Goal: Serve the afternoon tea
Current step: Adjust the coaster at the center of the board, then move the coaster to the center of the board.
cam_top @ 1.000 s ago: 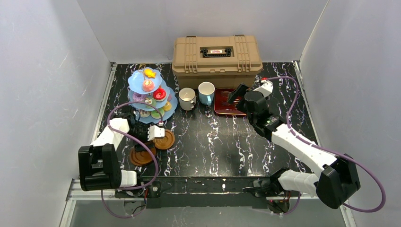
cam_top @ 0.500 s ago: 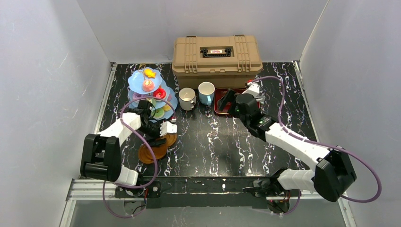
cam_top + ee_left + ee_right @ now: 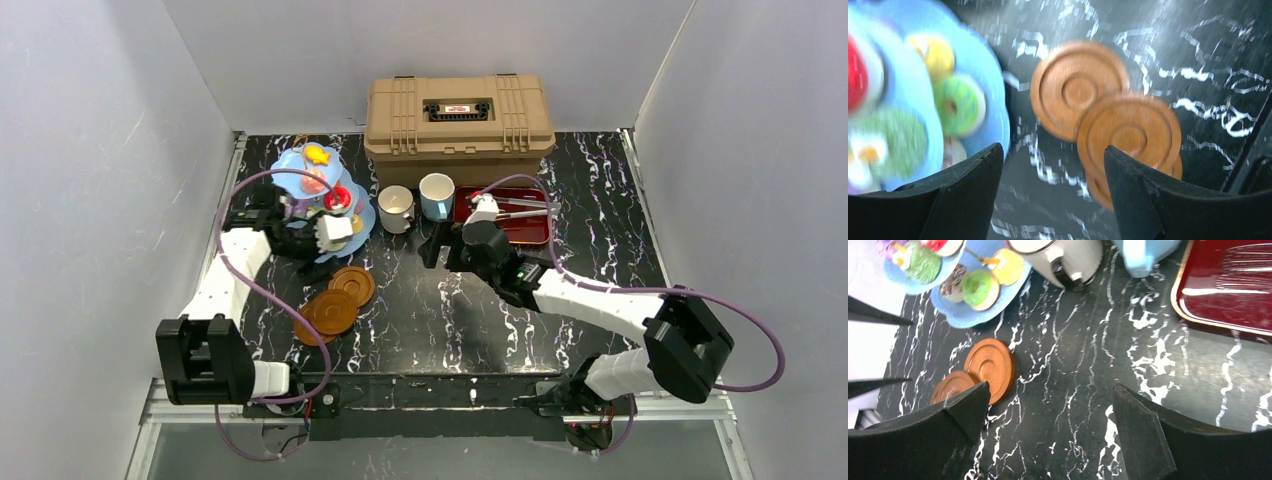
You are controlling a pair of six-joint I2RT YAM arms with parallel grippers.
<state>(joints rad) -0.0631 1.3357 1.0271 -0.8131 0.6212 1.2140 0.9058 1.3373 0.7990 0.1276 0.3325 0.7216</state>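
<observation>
The light-blue three-tier cake stand (image 3: 288,166) stands at the back left with toy donuts and cakes on it. The left wrist view shows its bottom tier (image 3: 993,100) with a green donut (image 3: 960,105). The white mug (image 3: 396,208) and the light-blue mug (image 3: 436,196) stand side by side before the toolbox. Brown saucers (image 3: 351,285) (image 3: 329,312) lie overlapping in front of the stand. My left gripper (image 3: 322,255) (image 3: 1053,150) is open and empty, above the table between stand and saucers (image 3: 1078,90). My right gripper (image 3: 435,250) (image 3: 1050,387) is open and empty, over the table in front of the mugs.
The tan toolbox (image 3: 458,115) stands against the back wall. The dark-red tray (image 3: 520,228) with metal forks (image 3: 515,205) lies right of the blue mug. Grey walls close in the left, right and back sides.
My left gripper has lifted from the saucers towards the stand, and the nearer saucer has shifted right. My right arm has swung left, off the red tray to in front of the mugs.
</observation>
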